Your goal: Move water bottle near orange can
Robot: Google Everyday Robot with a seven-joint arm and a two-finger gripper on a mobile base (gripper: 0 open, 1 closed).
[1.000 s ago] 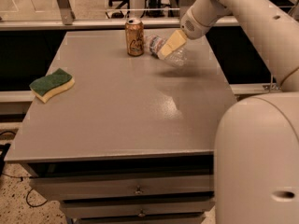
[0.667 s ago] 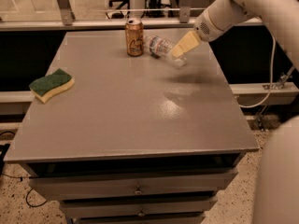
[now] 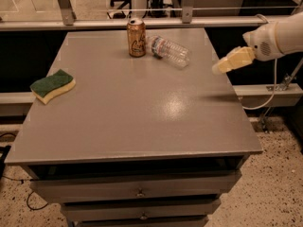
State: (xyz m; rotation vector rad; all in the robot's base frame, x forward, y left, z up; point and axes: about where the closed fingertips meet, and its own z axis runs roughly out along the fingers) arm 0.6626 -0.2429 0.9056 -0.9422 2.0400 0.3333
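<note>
Single camera view, read from the front edge to the far rail. Nearest me, the grey metal drawers under the tabletop are shut, so their contents are hidden. The flat grey tabletop carries three things. At its left edge lies a green-topped yellow sponge, well apart from the rest.

Further back on the right, the cream-coloured gripper on its white arm hangs beyond the tabletop's right edge, above the floor and clear of every object. It has hold of nothing; how far its jaws stand apart I cannot tell.

At the far end, the clear ribbed plastic water bottle with its red, white and blue label lies on its side, set at a slant. Its far-left end is just beside the small orange-gold aluminium can, which stands upright. Whether the two touch I cannot tell. I cannot make out any liquid in the bottle, nor whether the can is opened.

I judge the placing step done, since the bottle rests next to the can. The next move calls only for me to keep the arm away, so that the bottle is not set rolling.
</note>
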